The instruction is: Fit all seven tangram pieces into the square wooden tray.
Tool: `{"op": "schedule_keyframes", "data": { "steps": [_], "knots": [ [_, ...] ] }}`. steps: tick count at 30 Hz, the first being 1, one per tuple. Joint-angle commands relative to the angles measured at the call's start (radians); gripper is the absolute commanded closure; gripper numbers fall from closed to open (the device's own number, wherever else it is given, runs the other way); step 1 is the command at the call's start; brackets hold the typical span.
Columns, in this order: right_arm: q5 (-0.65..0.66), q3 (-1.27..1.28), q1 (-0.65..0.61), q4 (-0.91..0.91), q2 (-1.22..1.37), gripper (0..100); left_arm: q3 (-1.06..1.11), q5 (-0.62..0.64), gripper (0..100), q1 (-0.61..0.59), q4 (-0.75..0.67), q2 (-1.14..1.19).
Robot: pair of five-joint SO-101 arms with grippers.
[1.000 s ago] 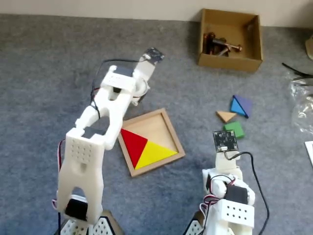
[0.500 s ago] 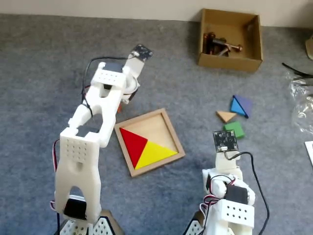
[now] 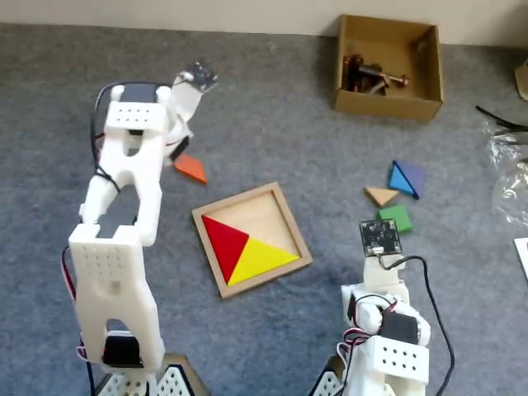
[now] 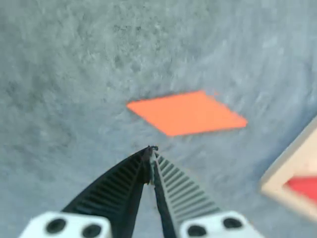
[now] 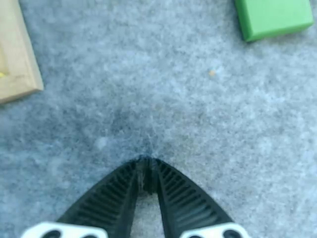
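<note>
High view: shows the square wooden tray (image 3: 294, 223) on the grey counter (image 3: 66, 99) with a red triangle (image 3: 224, 239) and a yellow triangle (image 3: 260, 257) inside, an orange piece (image 3: 190, 168) lying apart from it beside the left arm (image 3: 124, 206), and a blue triangle (image 3: 401, 178), purple piece (image 3: 414, 175), tan triangle (image 3: 381, 195) and green square (image 3: 396, 218) clustered well off on the tray's other side, near the right arm (image 3: 384, 330). Left wrist view: finds the left tool (image 4: 151, 148) pressed together, tips just short of the orange piece, not touching it. Right wrist view: finds the right tool (image 5: 146, 161) likewise pressed together over grey counter, between green square and tray rim.
</note>
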Motion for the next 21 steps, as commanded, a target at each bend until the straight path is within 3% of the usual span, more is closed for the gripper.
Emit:
{"op": "schedule_keyframes", "data": {
  "steps": [1, 7, 13, 21],
  "knots": [
    [0.012, 0.021, 0.03, -0.027, 0.002, 98.7, -0.048, -0.262, 99, -0.065, 0.009, -0.071],
    [0.012, 0.021, 0.03, -0.027, 0.002, 98.7, -0.048, -0.528, 99, -0.073, -0.006, -0.067],
    [0.012, 0.021, 0.03, -0.027, 0.002, 98.7, -0.047, -0.614, 88, -0.074, -0.123, -0.067],
    [0.012, 0.021, 0.03, -0.027, 0.002, 98.7, -0.041, -0.798, 87, -0.002, -0.141, -0.064]
  ]
}}
